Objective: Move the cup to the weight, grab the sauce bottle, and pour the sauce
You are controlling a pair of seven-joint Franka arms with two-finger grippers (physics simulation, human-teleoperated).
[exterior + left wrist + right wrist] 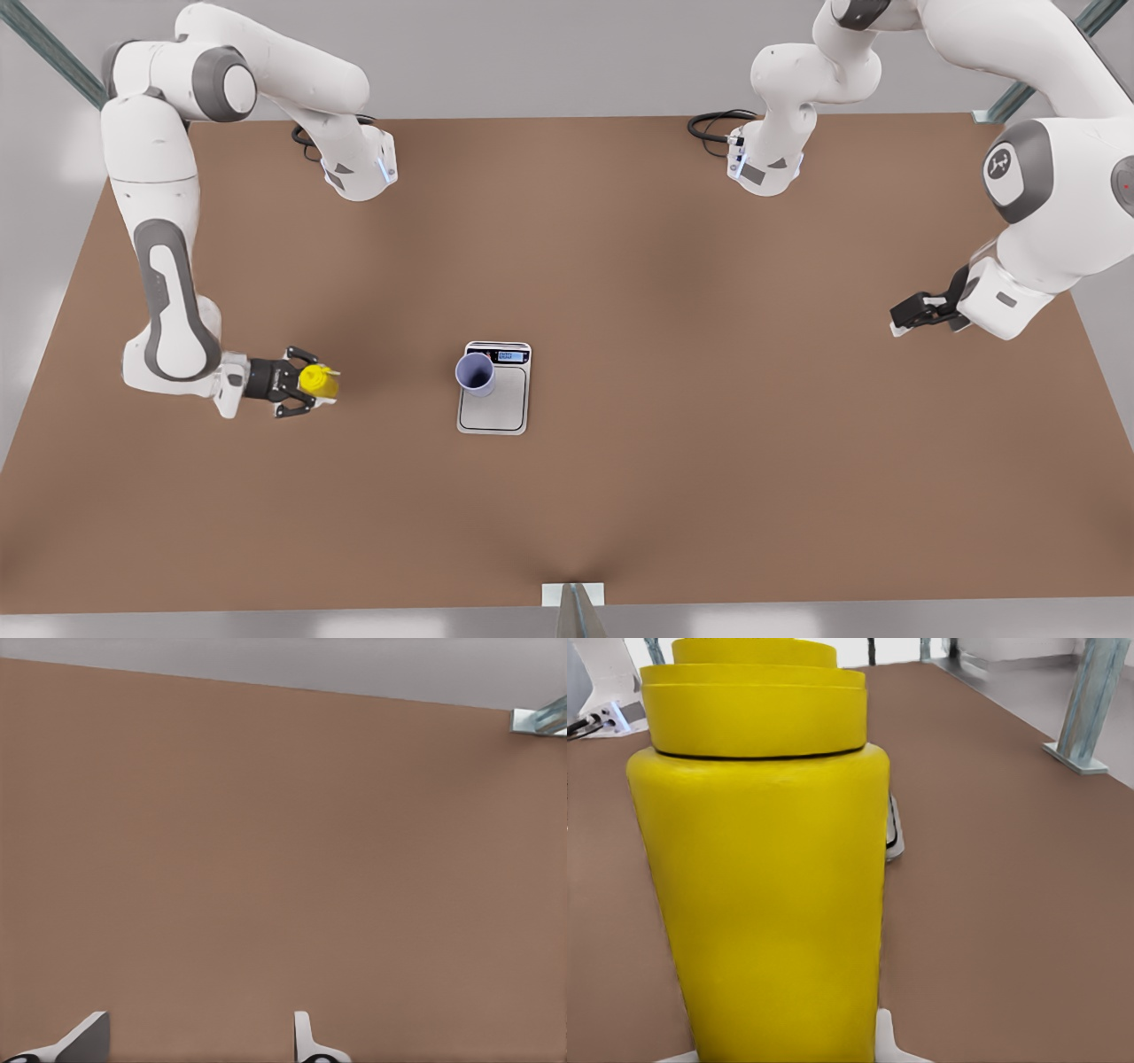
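Now, front view: the right hand (312,383) grips the sauce bottle (319,381), with the cup (475,373) on the weight (494,400) off toward the front view's right; left wrist view: the left hand (199,1041) waits open over bare table (283,859); right wrist view: bottle upright between the fingers (888,1041).

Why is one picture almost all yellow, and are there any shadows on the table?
Right wrist view: the sauce bottle sits right at the lens, between the right gripper fingers. Front view: soft darker patches cross the table; the cup casts little shadow. Left wrist view: evenly lit bare tabletop.
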